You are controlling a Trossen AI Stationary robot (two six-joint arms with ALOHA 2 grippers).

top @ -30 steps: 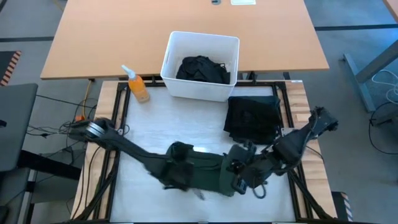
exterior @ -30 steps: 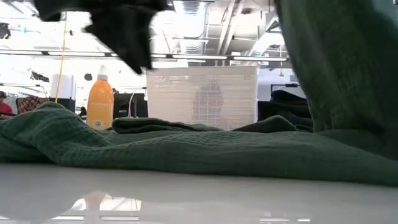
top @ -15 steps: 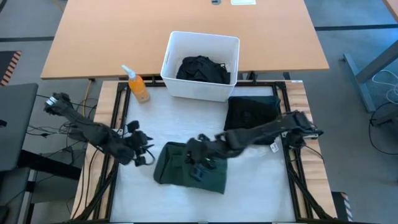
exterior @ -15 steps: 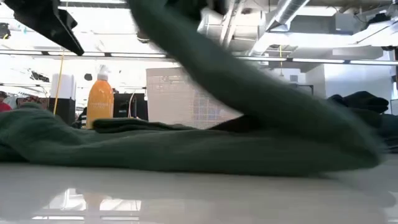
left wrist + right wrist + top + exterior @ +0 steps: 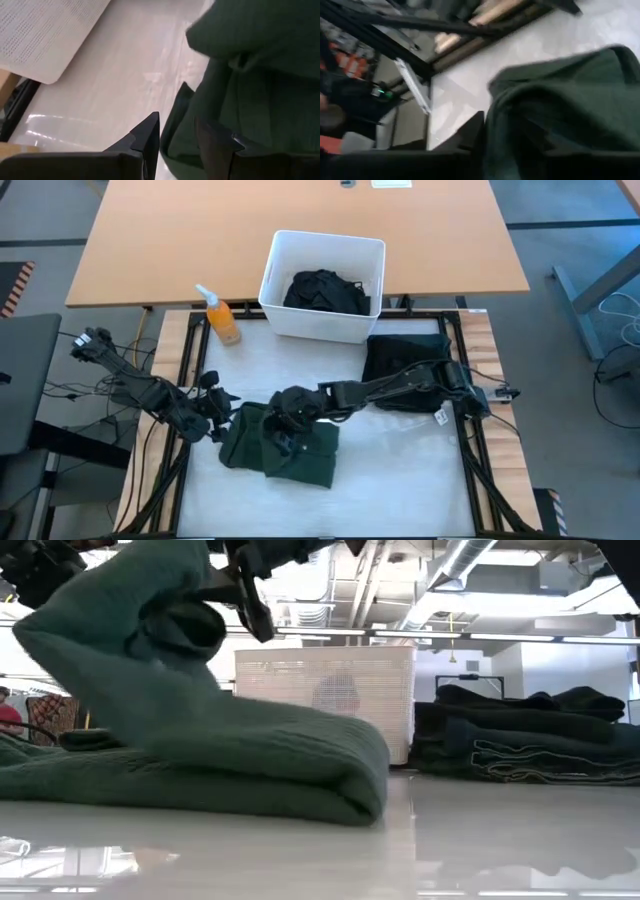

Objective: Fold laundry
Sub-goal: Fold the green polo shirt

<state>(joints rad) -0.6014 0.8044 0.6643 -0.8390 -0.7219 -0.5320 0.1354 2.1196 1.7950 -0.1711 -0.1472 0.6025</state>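
Note:
A dark green garment lies folded on the white table, left of centre. In the low view one fold of it stands raised above the flat part. My right gripper reaches in from the table's right, above the garment's far left part, opening around this raised cloth. My left gripper is open at the garment's left edge, and the cloth lies just past its fingertips; whether they touch it, I cannot tell. My right gripper has the raised fold of the green garment between its fingers, slanting down from the table's right. One finger shows beside the cloth; the cloth covers the other. The fold stands up off the table and the garment's remaining cloth lies flat below it.
A white bin holding black clothes stands at the table's far edge, with an orange spray bottle to its left. A stack of folded black garments sits at the right. The table's near side is bare.
My right gripper has swept toward the table's left and down, carrying the garment's right part over the rest, so the garment is folded over, narrower and farther left. My left gripper has drawn back toward the table's left edge.

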